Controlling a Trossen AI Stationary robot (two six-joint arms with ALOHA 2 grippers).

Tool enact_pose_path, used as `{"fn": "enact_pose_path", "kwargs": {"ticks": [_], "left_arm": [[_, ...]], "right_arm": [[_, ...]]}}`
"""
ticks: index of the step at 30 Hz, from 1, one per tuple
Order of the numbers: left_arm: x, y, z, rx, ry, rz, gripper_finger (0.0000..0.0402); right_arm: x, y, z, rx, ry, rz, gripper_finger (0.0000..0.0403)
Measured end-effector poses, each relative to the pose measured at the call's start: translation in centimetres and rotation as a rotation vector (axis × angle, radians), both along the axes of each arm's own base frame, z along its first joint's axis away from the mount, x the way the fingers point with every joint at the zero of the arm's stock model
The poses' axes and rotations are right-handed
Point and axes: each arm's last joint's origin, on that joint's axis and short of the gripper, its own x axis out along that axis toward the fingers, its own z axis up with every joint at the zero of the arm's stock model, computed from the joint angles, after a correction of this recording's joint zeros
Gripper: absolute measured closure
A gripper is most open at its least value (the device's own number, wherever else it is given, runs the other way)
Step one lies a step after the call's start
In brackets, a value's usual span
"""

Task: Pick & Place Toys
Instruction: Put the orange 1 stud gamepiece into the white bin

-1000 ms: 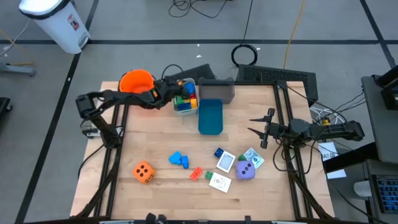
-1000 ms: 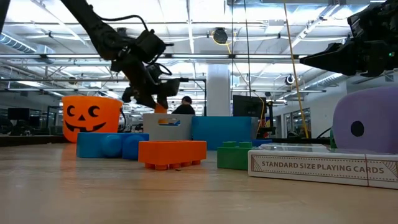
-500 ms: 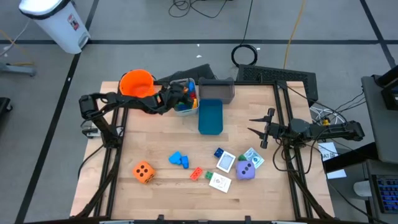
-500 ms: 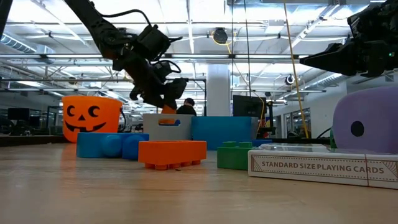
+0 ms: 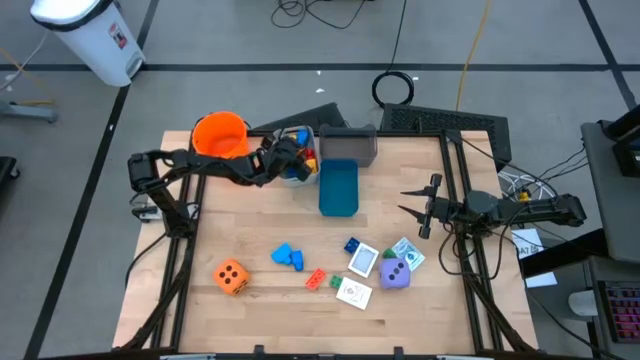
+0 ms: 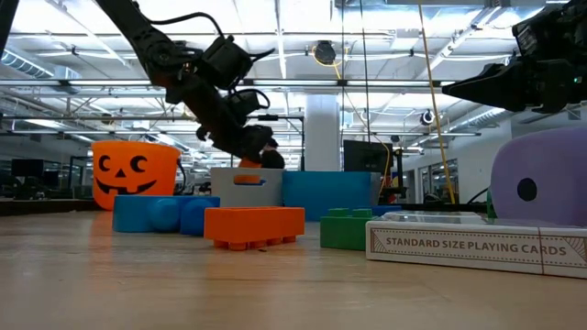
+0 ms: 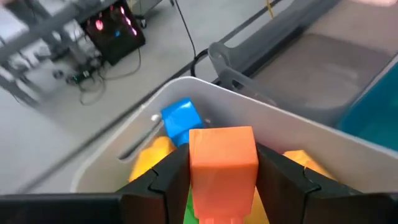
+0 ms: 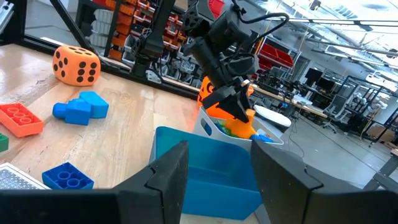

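My left gripper [image 5: 287, 156] is shut on an orange block [image 7: 222, 163] and hangs over the pale grey bin [image 5: 284, 177] at the table's far side. That bin holds blue, yellow and green blocks. On the near half of the table lie an orange dotted die [image 5: 231, 276], a blue block [image 5: 288, 257], an orange block [image 5: 316, 279], a green block [image 5: 333, 283], a purple die [image 5: 396, 274] and several picture cards [image 5: 362, 261]. My right gripper [image 5: 420, 208] is open and empty above the table's right edge. My left gripper pinches the orange block's two opposite sides [image 7: 194, 167] between its two fingers [image 7: 168, 183]. The block's studless end face [image 7: 222, 149] points forward past the fingertips. The block is lifted clear, above the blocks inside the pale grey bin.
An orange pumpkin-face bucket [image 5: 220, 134] stands left of the pale grey bin. A darker grey bin [image 5: 348, 145] and a blue bin [image 5: 338, 187] stand right of it. A box of playing cards [image 6: 477, 246] lies by the purple die. Bare wood shows at the table's centre.
My left gripper has carried the orange block toward the table's right edge, from beside the pumpkin bucket to over the pale grey bin. It has stayed shut on the block.
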Motion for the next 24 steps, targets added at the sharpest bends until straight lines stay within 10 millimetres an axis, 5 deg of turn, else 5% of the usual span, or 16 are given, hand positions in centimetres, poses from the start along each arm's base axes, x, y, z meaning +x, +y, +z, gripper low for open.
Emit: {"fn": "enact_pose_path", "kwargs": {"ticks": [18,24], "left_arm": [[-0.7,1.7,0.0,0.081,0.161,-0.125,0.0228],[-0.7,1.6,-0.1,0.091,0.176,-0.138,0.0179]], "right_arm": [[0.0,0.0,0.0,-0.002,0.0,0.0,0.0234],[0.0,0.0,0.0,-0.003,0.0,0.0,0.0234]]}}
